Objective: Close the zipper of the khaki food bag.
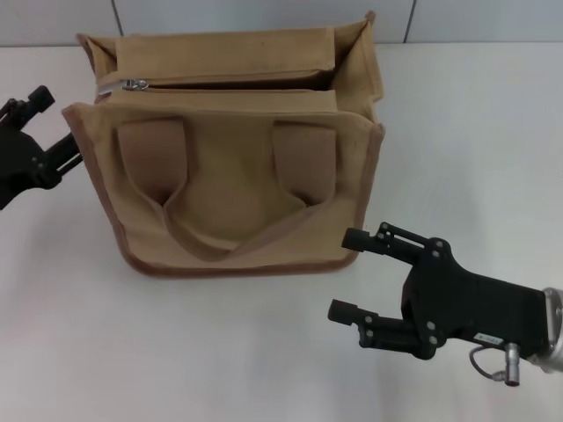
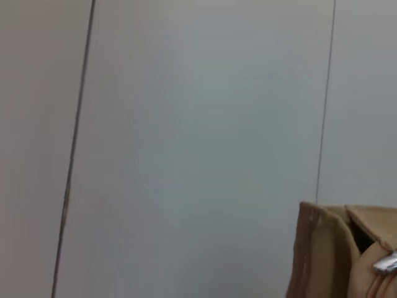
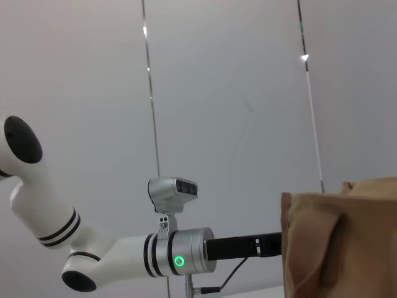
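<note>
The khaki food bag [image 1: 230, 189] stands upright on the white table, handles facing me. Its zipper [image 1: 237, 87] runs along the top and shows a dark gap, with the silver pull tab [image 1: 134, 85] at the bag's left end. My left gripper [image 1: 58, 123] is open just left of the bag's upper left corner, close to the tab and apart from it. The left wrist view shows the bag's corner [image 2: 322, 254] and the tab [image 2: 386, 263]. My right gripper [image 1: 345, 274] is open and empty, in front of the bag's lower right corner.
The white table [image 1: 475, 141] spreads around the bag, with a pale panelled wall [image 1: 264, 13] behind it. The right wrist view shows the bag's side [image 3: 341, 242] and my left arm [image 3: 124, 261] beyond it.
</note>
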Robot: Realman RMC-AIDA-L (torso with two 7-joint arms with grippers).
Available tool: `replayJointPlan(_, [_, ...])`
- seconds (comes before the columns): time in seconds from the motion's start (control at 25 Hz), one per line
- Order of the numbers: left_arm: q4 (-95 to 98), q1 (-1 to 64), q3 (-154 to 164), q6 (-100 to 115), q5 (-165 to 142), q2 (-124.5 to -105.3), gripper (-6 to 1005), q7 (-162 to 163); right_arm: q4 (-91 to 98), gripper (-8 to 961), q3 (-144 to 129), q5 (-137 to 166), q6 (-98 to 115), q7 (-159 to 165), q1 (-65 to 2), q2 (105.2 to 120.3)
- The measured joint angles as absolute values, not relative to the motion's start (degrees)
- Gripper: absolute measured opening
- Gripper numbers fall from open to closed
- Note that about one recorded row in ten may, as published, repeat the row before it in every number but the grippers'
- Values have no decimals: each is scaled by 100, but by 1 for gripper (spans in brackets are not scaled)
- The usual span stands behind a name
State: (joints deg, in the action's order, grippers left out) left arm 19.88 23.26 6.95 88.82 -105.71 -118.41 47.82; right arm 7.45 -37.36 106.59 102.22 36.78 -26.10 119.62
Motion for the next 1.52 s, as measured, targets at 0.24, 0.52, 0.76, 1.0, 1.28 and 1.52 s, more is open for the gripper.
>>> replayJointPlan(0.24, [2519, 2284, 1331, 8862, -10575, -11834, 765, 4842, 727, 788, -3676, 10649, 10207, 3612, -2516, 11966])
replayJointPlan(0.52, [2826, 2223, 1341, 9225, -10539, -11811, 754, 4898, 691, 788, -3665, 10638, 10205, 3601, -2531, 11970])
replayJointPlan(0.76, [3003, 2302, 1712, 9214, -10583, -11825, 744, 5033, 661, 788, -3597, 10634, 10194, 3537, -2566, 11971])
replayJointPlan(1.0, [2844, 2555, 1771, 9124, -10243, -11866, 734, 5016, 653, 789, -3594, 10634, 10194, 3533, -2600, 11971])
replayJointPlan(1.28, [2419, 2710, 1764, 8698, -9551, -11873, 723, 5001, 630, 789, -3594, 10634, 10108, 3527, -2551, 11971])
replayJointPlan(1.52, [2311, 2539, 1752, 8838, -9445, -11871, 713, 4943, 507, 789, -3590, 10634, 9940, 3430, -2573, 11970])
